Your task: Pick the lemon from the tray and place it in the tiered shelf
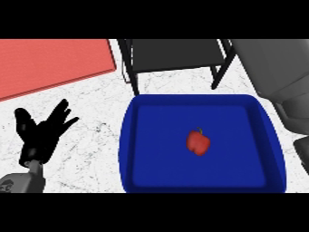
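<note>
A blue tray (133, 149) lies on the white marbled counter, right of centre. Inside it, slightly right of its middle, sits one small red fruit with a short stem (197, 142), red rather than lemon yellow. A black tiered shelf (173, 56) with thin legs stands just behind the tray. My left hand (41, 131) rests left of the tray, fingers spread upward, holding nothing. Only the grey right forearm (287, 77) shows along the right edge, above the tray's right rim; its hand is out of view.
A flat red slab (43, 63) fills the back left corner of the counter. White counter surface (89, 108) lies between my left hand, the slab and the tray.
</note>
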Controlling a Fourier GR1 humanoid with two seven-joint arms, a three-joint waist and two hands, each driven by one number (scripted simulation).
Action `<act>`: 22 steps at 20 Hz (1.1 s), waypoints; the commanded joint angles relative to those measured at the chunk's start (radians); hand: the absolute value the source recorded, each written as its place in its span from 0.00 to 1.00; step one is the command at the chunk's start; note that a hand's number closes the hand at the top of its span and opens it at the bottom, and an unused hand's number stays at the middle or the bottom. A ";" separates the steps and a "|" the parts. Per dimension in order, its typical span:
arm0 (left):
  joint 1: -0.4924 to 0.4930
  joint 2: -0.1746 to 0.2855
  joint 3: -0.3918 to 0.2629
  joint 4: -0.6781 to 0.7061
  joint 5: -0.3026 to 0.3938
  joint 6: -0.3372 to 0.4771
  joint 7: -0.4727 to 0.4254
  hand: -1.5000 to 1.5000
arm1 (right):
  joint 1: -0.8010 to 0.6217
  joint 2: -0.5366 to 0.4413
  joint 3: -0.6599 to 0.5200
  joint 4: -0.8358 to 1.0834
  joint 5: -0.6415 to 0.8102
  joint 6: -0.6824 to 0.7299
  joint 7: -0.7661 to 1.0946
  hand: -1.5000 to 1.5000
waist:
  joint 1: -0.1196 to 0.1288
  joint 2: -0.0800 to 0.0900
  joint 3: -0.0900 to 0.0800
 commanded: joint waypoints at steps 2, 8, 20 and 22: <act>0.061 0.030 0.015 -0.011 0.027 -0.053 0.019 0.50 | -0.024 -0.018 -0.035 0.091 0.005 -0.053 -0.107 1.00 | 0.007 0.003 -0.006; 0.032 -0.017 -0.013 -0.007 -0.012 0.000 0.046 0.50 | -0.051 -0.035 -0.056 0.142 0.001 -0.024 -0.159 1.00 | -0.007 0.000 -0.005; 0.013 -0.015 0.001 0.025 -0.024 -0.006 0.036 0.50 | -0.056 -0.009 -0.190 0.187 -0.075 -0.209 -0.136 0.00 | -0.005 0.004 -0.005; 0.032 -0.003 0.008 0.044 -0.029 -0.027 -0.006 0.50 | -0.073 -0.018 -0.232 0.177 -0.114 -0.213 -0.130 0.00 | -0.006 0.003 -0.006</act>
